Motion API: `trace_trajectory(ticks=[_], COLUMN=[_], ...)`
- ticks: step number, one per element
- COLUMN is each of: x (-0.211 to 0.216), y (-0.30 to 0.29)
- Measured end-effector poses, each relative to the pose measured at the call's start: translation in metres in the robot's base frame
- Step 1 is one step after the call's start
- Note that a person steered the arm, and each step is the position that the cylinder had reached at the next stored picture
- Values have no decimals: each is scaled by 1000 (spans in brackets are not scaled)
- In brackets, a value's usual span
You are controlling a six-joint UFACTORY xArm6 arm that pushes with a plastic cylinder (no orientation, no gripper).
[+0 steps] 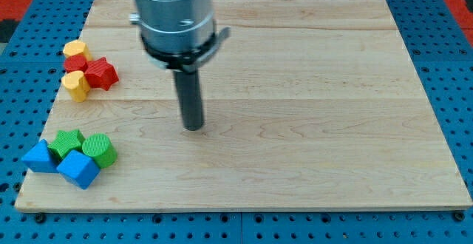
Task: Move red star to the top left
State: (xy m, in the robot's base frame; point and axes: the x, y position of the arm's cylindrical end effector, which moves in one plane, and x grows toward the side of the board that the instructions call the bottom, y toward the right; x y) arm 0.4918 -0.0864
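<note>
Red star (101,74), yellow blocks (75,85), green and blue blocks (77,168), pale wooden board (310,163)

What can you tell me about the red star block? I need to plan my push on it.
The red star block is a small, ridged, plastic-looking piece lying flat near the wooden board's left edge. It sits tight against another red block and two yellow blocks on its left. My tip stands apart, to its lower right.

Pale wooden board (332,89) resting on a blue pegboard surface (18,126). Upper left cluster: two yellow blocks, upper (75,49) and lower (75,85), and a red block (74,63) between them. Lower left cluster, touching: green star (69,141), green cylinder (98,150), blue cube (77,169), blue triangular block (38,157).
</note>
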Motion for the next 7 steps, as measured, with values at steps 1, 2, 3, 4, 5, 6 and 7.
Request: trace_trajectory(ticks=[1, 2, 3, 4, 5, 6, 7], x=[-2, -31, -81, -62, -41, -60, -93], y=[-76, -98, -105, -101, -101, -136, -135])
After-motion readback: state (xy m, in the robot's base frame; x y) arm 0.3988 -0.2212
